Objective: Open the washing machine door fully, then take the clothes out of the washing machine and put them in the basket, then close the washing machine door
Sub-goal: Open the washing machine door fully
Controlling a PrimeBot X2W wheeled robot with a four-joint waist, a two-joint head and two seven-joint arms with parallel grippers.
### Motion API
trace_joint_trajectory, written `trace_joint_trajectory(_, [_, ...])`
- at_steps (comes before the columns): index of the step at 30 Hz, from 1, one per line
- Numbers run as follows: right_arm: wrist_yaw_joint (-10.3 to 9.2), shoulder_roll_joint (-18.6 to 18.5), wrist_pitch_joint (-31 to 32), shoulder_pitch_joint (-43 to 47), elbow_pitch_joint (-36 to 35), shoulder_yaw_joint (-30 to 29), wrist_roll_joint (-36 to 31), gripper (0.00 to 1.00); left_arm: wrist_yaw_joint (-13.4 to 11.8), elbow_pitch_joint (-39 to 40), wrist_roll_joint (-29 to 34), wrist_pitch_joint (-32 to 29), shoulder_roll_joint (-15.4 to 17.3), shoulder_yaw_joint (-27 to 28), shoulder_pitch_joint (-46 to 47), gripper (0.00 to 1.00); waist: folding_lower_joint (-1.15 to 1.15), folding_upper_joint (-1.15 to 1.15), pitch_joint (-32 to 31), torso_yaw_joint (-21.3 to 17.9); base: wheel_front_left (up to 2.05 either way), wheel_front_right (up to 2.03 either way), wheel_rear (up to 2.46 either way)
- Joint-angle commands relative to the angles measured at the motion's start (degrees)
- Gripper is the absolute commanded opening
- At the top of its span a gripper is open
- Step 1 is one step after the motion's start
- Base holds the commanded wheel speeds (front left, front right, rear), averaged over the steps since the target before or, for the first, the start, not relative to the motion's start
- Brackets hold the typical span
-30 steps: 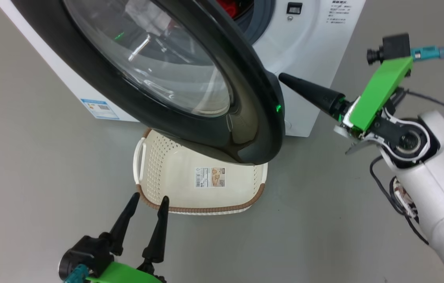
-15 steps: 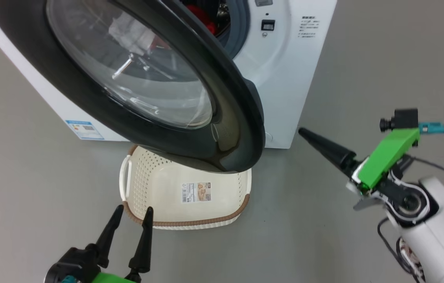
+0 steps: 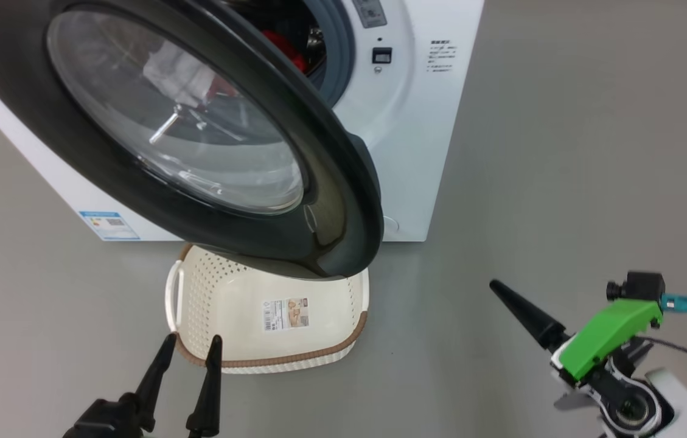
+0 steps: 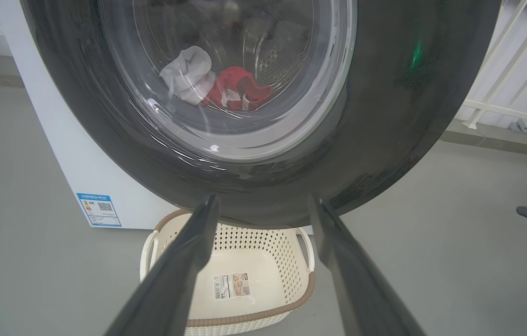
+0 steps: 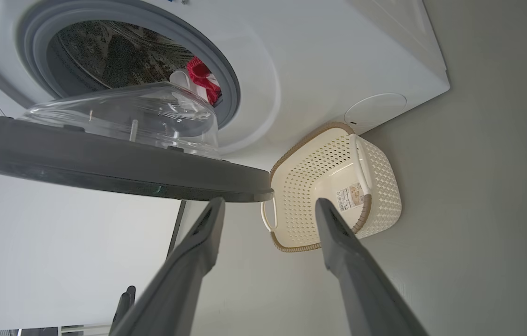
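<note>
Head view: the washing machine door [image 3: 343,207] stands swung out from the washing machine [image 3: 416,152], its lower rim above the basket [image 3: 197,286], which sits on the floor [image 3: 562,182] just in front of the machine. I see a scrap of the red clothes [image 3: 285,48] in the machine's mouth. The left jaws are spread by the basket's near rim, holding nothing. Left wrist view: the left jaws are wide apart and empty, pointing at the door. Red and white clothes lie in the drum [image 4: 282,56] behind the glass [image 4: 300,107]. Right wrist view: the right jaws are wide apart and empty, just below the door's edge, with the basket beyond them.
</note>
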State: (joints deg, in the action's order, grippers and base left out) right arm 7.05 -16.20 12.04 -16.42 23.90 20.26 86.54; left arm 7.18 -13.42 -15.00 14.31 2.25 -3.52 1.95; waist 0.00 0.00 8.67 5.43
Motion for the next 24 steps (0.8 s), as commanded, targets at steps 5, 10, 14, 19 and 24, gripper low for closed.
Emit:
trace_joint_trajectory(5, [0.44,-1.1,-4.1,3.5,-1.5,2.4,-2.3,1.0,0.3,1.3,0.8,0.7,0.6,2.4,-0.8,1.0,0.0,0.0,-0.4,-1.6,0.0,0.0,0.0])
trace_joint_trajectory(10, [0.44,-1.6,-10.3,5.0,-2.0,3.6,-4.9,1.0,0.3,1.3,0.9,0.7,0.6,2.4,-0.6,1.0,0.0,0.0,-0.2,-2.2,0.0,0.0,0.0])
trace_joint_trajectory(14, [0.44,-2.6,-15.3,5.6,-2.0,5.3,-8.2,1.0,0.3,1.2,0.9,0.7,0.6,2.6,-0.5,1.0,0.0,0.0,0.0,-2.4,0.0,0.0,0.0])
trace_joint_trajectory(19, [0.44,-3.7,-23.8,5.8,-0.7,8.4,-12.4,1.0,0.3,0.9,0.7,0.7,0.6,2.5,-0.5,1.0,0.0,0.0,0.1,-2.6,0.0,0.0,0.0])
trace_joint_trajectory(24, [0.44,-4.8,-26.8,5.6,1.0,10.9,-17.8,1.0,0.3,0.8,0.7,0.7,0.6,2.5,-0.5,1.0,0.0,0.0,0.1,-2.7,0.0,0.0,0.0])
